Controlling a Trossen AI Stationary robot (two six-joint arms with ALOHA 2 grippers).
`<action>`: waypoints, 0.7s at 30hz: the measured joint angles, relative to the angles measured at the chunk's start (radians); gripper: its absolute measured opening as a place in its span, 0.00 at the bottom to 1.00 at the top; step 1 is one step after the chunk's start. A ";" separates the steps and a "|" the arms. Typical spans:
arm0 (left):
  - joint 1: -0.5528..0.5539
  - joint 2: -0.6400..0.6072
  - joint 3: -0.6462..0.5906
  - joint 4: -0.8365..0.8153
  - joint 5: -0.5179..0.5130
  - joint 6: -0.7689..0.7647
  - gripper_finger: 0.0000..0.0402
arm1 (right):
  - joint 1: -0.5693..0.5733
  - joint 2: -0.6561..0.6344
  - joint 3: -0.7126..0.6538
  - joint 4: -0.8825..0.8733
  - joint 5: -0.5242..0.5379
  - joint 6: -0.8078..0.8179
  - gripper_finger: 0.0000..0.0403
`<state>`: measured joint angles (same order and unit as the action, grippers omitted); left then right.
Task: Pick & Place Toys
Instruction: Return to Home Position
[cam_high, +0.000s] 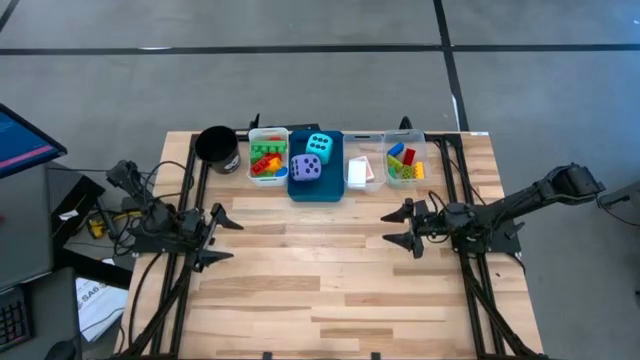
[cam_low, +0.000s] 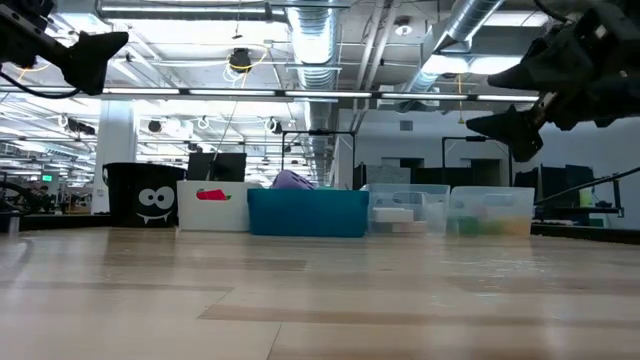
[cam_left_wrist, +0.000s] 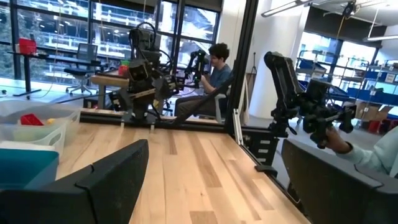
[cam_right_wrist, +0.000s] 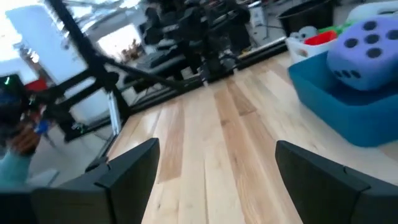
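Left claw (cam_high: 222, 237) at nine o'clock and right claw (cam_high: 396, 228) at three, both spread wide, empty. Purple die (cam_high: 306, 169) looks soft, light: pinch opposite faces.

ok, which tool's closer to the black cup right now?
Left. The left tool, open, sits almost straight below the black cup in the high view, at the table's left side. The right tool, also open, is off toward the right side, beyond the blue bin.

Robotics lab: ceiling ducts (cam_low: 310, 35), robot rigs (cam_left_wrist: 146, 71)
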<state>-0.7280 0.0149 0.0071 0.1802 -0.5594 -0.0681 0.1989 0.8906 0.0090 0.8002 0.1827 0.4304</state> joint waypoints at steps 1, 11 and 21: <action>0.000 0.005 0.000 0.000 0.000 0.000 0.90 | 0.000 0.000 0.000 0.009 0.006 0.002 0.78; 0.000 0.052 0.000 0.000 0.000 -0.063 0.90 | 0.047 -0.224 0.000 0.001 -0.219 -0.231 0.78; 0.000 0.103 0.000 0.013 0.000 -0.124 0.90 | -0.002 -0.759 0.000 -0.525 -0.241 -0.184 0.78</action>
<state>-0.7280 0.1180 0.0067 0.1931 -0.5598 -0.1920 0.1967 0.1316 0.0090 0.2749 -0.0584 0.2468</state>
